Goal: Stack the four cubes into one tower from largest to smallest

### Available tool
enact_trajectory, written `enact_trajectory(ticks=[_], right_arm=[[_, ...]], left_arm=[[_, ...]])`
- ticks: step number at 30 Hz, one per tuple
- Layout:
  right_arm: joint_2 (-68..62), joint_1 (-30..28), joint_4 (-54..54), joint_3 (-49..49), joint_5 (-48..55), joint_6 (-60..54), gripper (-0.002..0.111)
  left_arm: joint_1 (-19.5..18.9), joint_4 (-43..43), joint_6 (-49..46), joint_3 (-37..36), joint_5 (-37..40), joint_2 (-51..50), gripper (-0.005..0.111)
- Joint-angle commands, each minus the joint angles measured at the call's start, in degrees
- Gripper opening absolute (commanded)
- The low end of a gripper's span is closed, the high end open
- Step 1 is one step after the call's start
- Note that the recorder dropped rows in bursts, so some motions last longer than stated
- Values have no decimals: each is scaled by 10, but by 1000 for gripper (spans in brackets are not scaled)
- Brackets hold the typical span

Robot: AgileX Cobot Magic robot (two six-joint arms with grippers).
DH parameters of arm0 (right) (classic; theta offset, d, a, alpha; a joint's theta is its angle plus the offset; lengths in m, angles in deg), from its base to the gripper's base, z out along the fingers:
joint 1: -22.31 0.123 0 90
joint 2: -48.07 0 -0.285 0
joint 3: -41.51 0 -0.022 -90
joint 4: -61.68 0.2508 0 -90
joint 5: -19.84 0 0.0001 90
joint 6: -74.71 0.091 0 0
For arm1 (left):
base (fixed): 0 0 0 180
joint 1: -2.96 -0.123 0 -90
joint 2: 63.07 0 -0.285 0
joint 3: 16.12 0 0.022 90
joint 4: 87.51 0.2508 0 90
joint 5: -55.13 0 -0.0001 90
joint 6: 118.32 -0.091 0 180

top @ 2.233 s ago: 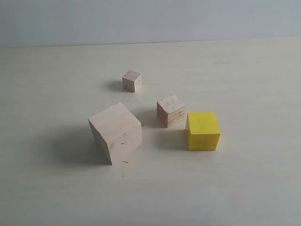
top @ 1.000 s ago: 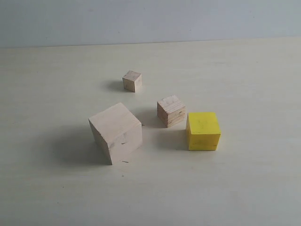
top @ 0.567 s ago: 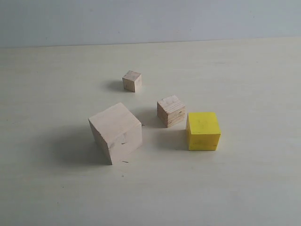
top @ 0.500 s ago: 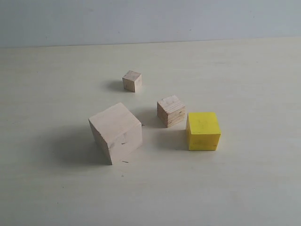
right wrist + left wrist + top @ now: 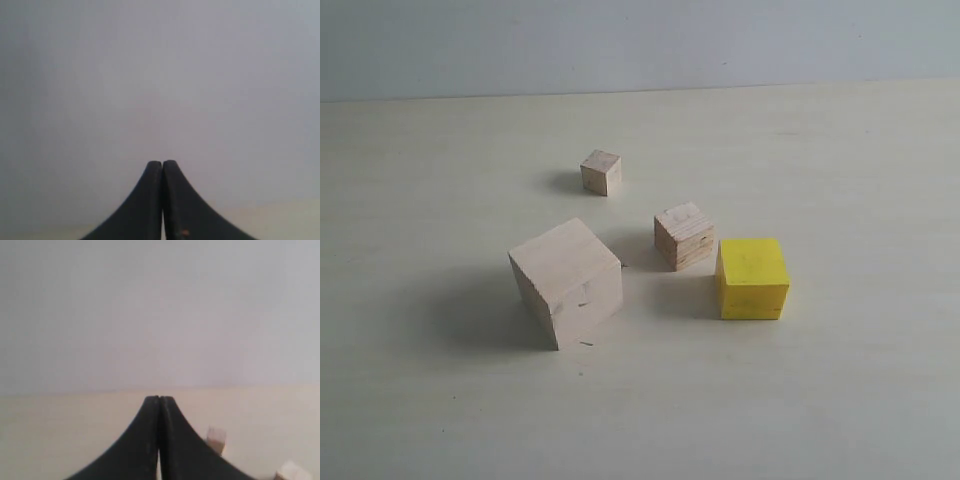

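Four cubes stand apart on the pale table [image 5: 840,400]. The largest pale wood cube [image 5: 566,281] is at centre left, the bright yellow cube [image 5: 752,277] at right, the grained wood cube [image 5: 684,236] between them, and the smallest pale cube [image 5: 601,172] farther back. No tower stands. Neither arm shows in the exterior view. My left gripper [image 5: 159,399] is shut and empty; a small pale cube [image 5: 216,439] and another cube's corner [image 5: 292,472] show blurred beyond it. My right gripper [image 5: 162,163] is shut and empty, facing the wall.
A plain grey wall [image 5: 640,45] rises behind the table's far edge. The cubes throw soft shadows to their left.
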Motion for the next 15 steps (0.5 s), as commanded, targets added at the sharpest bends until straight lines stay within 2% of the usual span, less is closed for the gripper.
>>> enact_trajectory(ticks=[1,3,6,15], right_arm=[[-147,79,-1,62,196,-110,0],[-222,109,-1,69,247,-114,0],[-293,122,1,69,247,-114,0],[-331,122,-7,69,205,-114,0]], left_arm=[[80,-4,-68,89,148,-168,0],[98,-9,-68,112,191,-242,0],[103,-48,-66,115,189,-298,0],[103,-57,-66,115,171,-341,0]])
